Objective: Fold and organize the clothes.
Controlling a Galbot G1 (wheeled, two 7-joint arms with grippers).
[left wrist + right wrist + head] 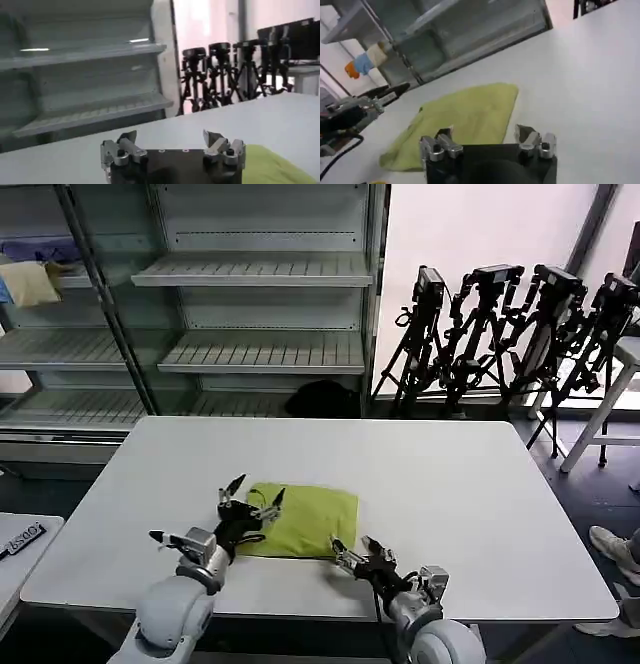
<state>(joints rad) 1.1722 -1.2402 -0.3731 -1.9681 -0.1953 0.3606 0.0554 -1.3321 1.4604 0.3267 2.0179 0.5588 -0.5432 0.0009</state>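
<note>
Lime yellow-green cotton, the T-shirt (pixel 305 519) lies on the white desk (pixel 450 474) toward its near edge, already brought down to a compact, roughly rectangular packet with no sleeves or collar showing and no white print on the upper face. It looks soft and slightly puffed where the layers stack, with one rumpled corner in the right wrist view, so I judge the folding is largely done and what remains is squaring it up or setting it in place. That would explain how the arms stand: the left pincer (pixel 255 499) is poised at the packet's left edge, its fingers spread apart and holding nothing, well above the cloth's corner; the right pincer (pixel 360 549) sits by the near right corner, likewise spread wide and empty, close to the fabric but, as far as I can tell, not touching it. Flanking the shirt this way lets either arm pinch an edge without dragging the layers loose. Beyond the desk stand pale metal shelves (pixel 260 314), and a cluster of black tripods (pixel 500 334) off to the right.
</note>
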